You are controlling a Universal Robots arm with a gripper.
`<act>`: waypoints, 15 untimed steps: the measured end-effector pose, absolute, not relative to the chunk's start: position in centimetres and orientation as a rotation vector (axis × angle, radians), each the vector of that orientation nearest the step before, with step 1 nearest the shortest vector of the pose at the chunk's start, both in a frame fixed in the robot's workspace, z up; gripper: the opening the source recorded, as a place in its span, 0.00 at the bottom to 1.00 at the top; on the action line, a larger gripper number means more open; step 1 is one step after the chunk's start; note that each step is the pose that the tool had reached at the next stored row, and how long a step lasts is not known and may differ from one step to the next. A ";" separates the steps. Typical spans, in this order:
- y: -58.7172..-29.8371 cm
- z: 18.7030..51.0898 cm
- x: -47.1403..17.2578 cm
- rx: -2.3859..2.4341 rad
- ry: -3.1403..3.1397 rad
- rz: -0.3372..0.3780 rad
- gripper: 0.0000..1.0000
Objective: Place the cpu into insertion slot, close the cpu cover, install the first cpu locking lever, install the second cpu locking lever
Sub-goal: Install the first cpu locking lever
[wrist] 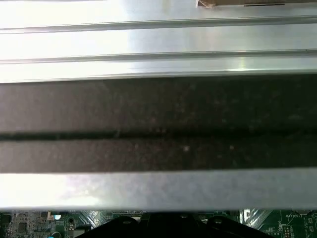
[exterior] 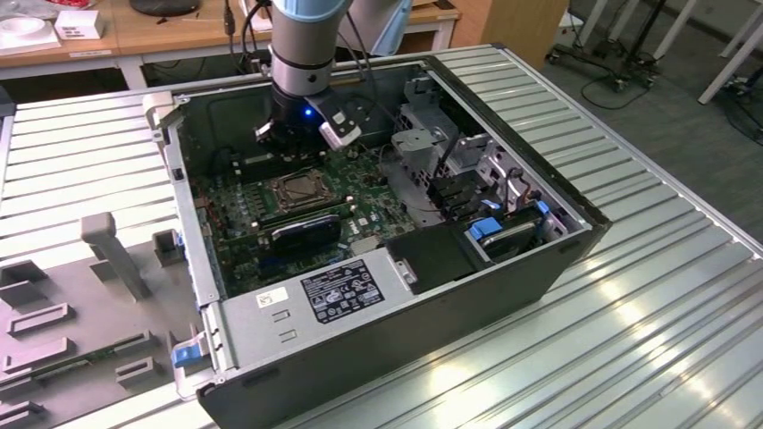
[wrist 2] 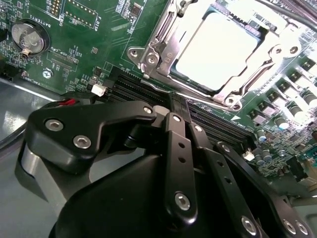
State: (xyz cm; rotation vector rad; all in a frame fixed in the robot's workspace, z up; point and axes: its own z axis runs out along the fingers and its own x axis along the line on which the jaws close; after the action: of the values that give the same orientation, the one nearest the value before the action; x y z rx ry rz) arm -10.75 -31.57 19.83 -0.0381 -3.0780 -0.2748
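In the second wrist view the cpu lies flat in the insertion slot, its silvery top glaring. The cpu cover is down over its edges. One thin locking lever runs along one side of the socket and another along the adjoining side; I cannot tell whether they are hooked. My black gripper is shut with nothing in it, its tips over the long black slots beside the socket. In the exterior view my gripper hangs inside the case just behind the insertion slot.
The green board lies in an open computer case on a ribbed metal table. A black heatsink block sits in front of the socket, with drive cages and cables toward the exterior view's right. Grey fixtures stand at the left.
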 end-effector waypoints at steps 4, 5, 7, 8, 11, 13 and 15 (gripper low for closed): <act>-31.6 19.7 -10.7 -0.038 -3.078 -0.275 0.11; -31.6 19.7 -10.7 -0.038 -3.078 -0.275 0.11; -31.7 19.7 -10.7 -0.038 -3.078 -0.274 0.11; -31.7 19.7 -10.7 -0.038 -3.078 -0.274 0.11; -31.8 19.7 -10.7 -0.038 -3.078 -0.273 0.11; -31.8 19.7 -10.7 -0.038 -3.078 -0.272 0.11; -31.8 19.7 -10.7 -0.038 -3.078 -0.272 0.11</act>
State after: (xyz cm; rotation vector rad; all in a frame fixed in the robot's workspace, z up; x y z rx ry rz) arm -10.74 -31.78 19.71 -0.0381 -3.0783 -0.2718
